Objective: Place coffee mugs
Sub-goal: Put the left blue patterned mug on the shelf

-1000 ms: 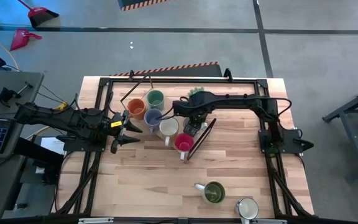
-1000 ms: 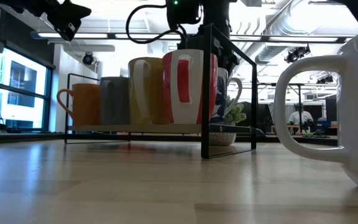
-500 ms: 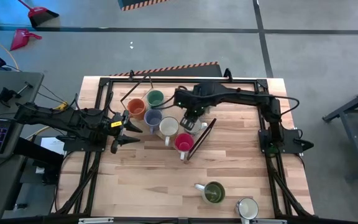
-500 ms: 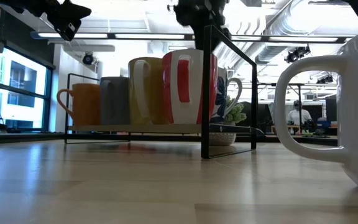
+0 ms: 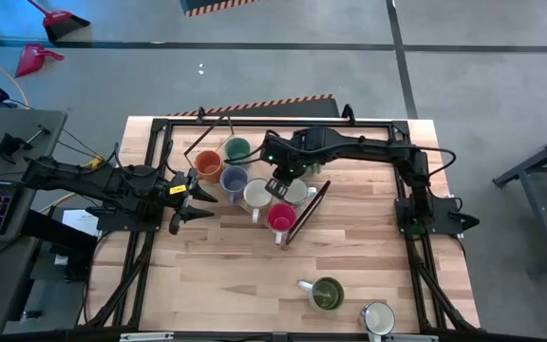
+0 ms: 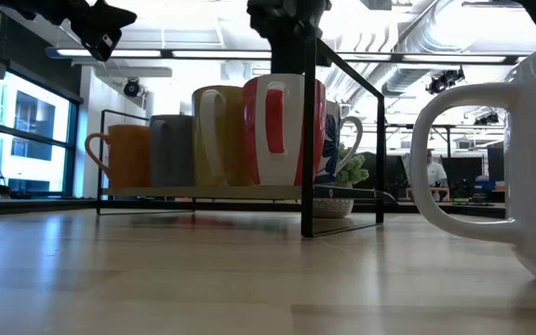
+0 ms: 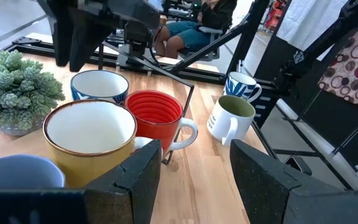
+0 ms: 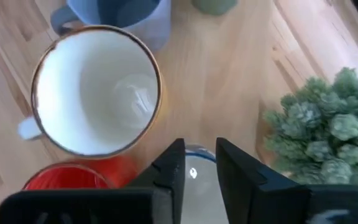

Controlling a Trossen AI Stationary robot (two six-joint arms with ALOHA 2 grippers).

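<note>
Eight coffee mugs can be counted in the high view. Six are clustered inside the black wire rack (image 5: 302, 217) at centre frame: orange mug (image 5: 207, 165), green mug (image 5: 237, 150), blue-grey mug (image 5: 233, 179), cream mug, white mug and red mug (image 5: 281, 218). Two are set apart at lower right: olive mug (image 5: 327, 294) and white mug (image 5: 378, 318). One right gripper (image 5: 283, 183) is held above the cluster, fingers slightly parted, nothing clamped. One left gripper (image 5: 200, 199) is held at centre left, fingers apart
</note>
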